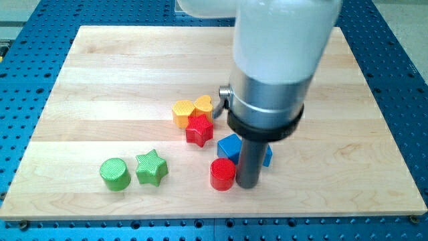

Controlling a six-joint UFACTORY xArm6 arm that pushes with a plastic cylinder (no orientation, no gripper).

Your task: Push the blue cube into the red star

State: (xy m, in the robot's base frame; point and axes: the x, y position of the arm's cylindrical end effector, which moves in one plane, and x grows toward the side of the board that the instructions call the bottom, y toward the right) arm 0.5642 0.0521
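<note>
My tip (247, 185) rests on the table (100, 80) (no hand fitted, so no grip state) at the blue cube's (229, 146) 5 o'clock; red star (199, 129) touches at 10. The adjacent red cylinder (223, 174) might get dragged along.

Bright, even light floods the scene from overhead, and the pale wooden worktop (100, 80) glows almost washed out toward the view's top. Shadows are short and soft: a faint dark rim hugs the green cylinder (115, 174), the green star (152, 167) and the red cylinder (223, 174). A broad white sheen blows out the arm's white housing (284, 30), and its metal collar (267, 94) carries streaky highlights. That housing sits close and looks slightly soft; the blocks stay sharp. The blue perforated table (401, 100) shows mild glare near the view's right.
</note>
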